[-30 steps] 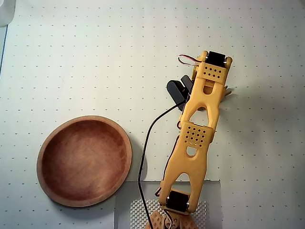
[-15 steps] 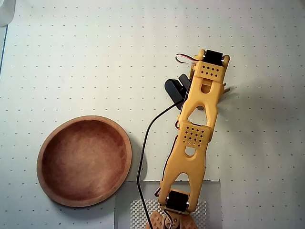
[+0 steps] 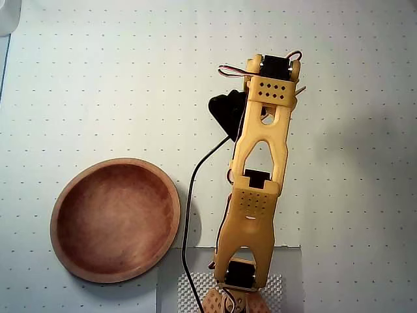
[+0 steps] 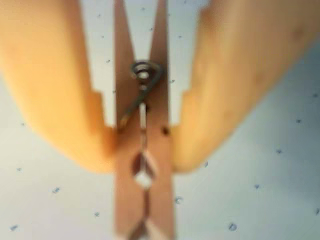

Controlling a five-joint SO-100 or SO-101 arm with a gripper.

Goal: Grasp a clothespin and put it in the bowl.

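The gripper (image 4: 142,150) is pinching the clothespin (image 4: 143,165) between its 2 fingers, so only carrying it to the empty bowl (image 3: 58,202) near the table's (image 3: 98,78) bottom-left corner is remaining.

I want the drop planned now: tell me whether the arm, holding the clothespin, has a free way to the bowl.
Probably yes. The hand is shut on the clothespin, and in the overhead view the bowl lies empty to the arm's left with only bare mat between them. Reach itself I cannot confirm.
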